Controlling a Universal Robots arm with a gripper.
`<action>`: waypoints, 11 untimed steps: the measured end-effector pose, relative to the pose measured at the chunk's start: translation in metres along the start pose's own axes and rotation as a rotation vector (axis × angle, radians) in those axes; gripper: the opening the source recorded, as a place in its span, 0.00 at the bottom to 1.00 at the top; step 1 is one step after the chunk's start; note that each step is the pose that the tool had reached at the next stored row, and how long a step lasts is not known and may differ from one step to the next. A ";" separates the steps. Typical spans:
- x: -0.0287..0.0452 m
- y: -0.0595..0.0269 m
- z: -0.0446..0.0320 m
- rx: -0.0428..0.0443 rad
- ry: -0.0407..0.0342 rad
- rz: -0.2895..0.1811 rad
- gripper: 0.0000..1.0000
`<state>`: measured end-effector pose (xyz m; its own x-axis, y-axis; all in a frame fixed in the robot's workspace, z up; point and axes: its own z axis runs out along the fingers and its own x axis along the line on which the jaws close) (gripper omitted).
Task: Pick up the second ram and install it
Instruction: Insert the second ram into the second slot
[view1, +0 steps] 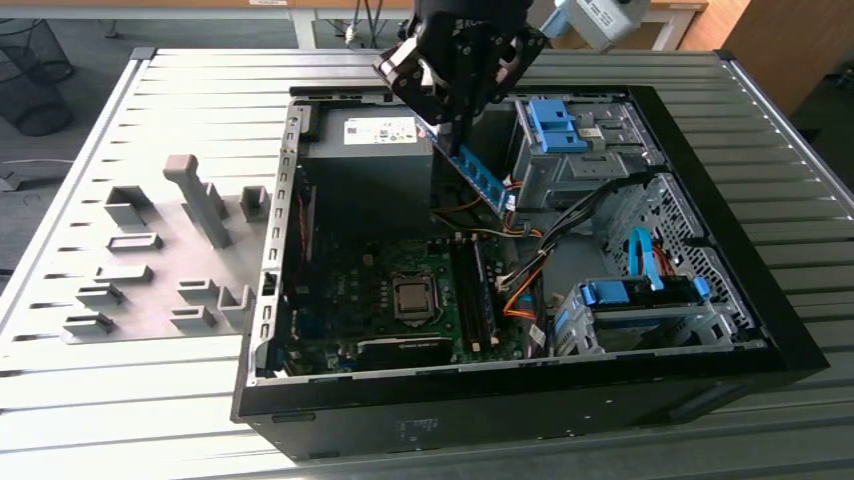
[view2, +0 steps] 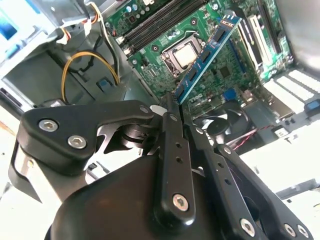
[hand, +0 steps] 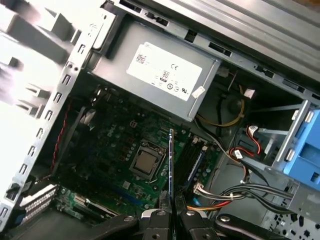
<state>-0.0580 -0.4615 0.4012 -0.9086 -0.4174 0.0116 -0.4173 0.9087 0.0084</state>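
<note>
Item: second ram (view1: 483, 178), blue stick, pinched near its middle in the gripper (view1: 447, 125). Hangs tilted above the open computer case (view1: 287, 200), apparently for carriage toward the motherboard slots (view1: 470, 290).

Daylight is washing over the slatted table (view1: 160, 90) in the exterior view, while the inside of the computer case (view1: 801, 340) is sitting in shadow. In the first wrist view the grey holder blocks (hand: 30, 30) are blowing out to white and blurring. In the second wrist view glare is bleaching the edges, and the nearby gripper (view2: 169, 106) is looking soft.
</note>
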 end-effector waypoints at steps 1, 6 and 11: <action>0.0000 0.0000 0.0001 -0.0001 -0.0001 0.018 0.14; 0.0000 0.0000 0.0006 -0.0003 -0.0004 0.110 0.14; 0.0000 0.0000 0.0011 -0.0004 -0.0008 0.196 0.14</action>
<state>-0.0581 -0.4615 0.4001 -0.9726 -0.2320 0.0123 -0.2320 0.9727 0.0064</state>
